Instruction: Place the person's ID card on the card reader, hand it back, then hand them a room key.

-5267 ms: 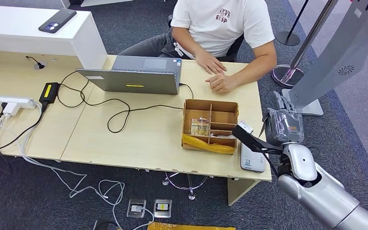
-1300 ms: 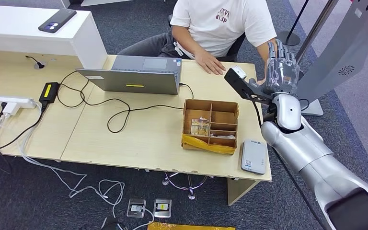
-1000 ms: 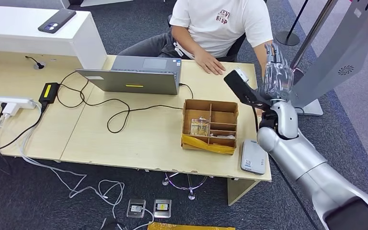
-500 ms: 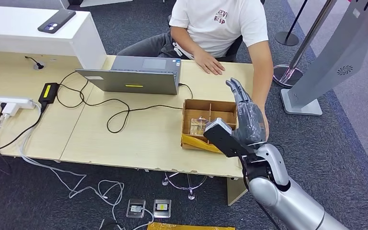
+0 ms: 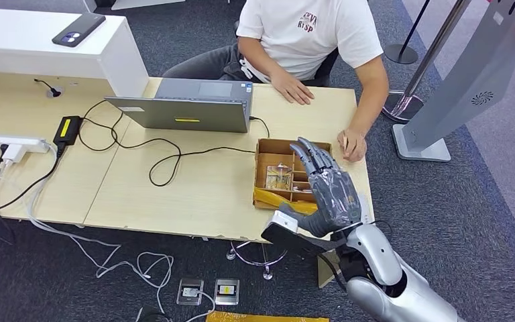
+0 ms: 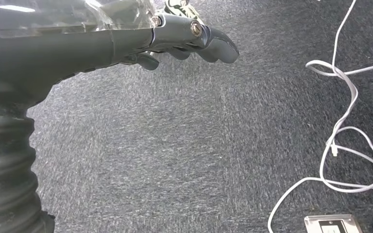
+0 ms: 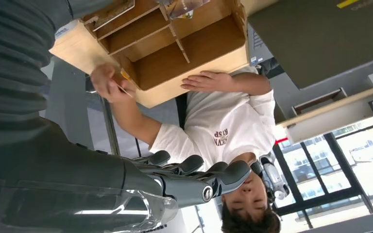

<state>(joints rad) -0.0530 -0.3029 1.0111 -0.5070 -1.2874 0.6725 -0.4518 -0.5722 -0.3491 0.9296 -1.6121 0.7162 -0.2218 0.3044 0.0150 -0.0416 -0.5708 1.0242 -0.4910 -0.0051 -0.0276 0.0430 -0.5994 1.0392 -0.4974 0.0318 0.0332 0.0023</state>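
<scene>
While the person (image 5: 308, 33) holds the card (image 5: 344, 141) at the table's (image 5: 194, 188) right edge, the right hand (image 5: 326, 191) hovers empty, fingers spread. Next it likely must pick a room key from the box (image 5: 275, 146).

A surface (image 5: 194, 194) spans the middle of the head view. A divided box (image 5: 294, 176) sits toward its 4 o'clock corner. The right hand (image 5: 328, 191) hovers over the box's 5 o'clock side. A laptop (image 5: 186, 107) lies at 10 o'clock from the box, cables (image 5: 154, 154) trailing toward 9 o'clock. A person (image 5: 308, 40) sits beyond the 12 o'clock edge, one hand (image 5: 353, 145) resting just at 2 o'clock of the box.
</scene>
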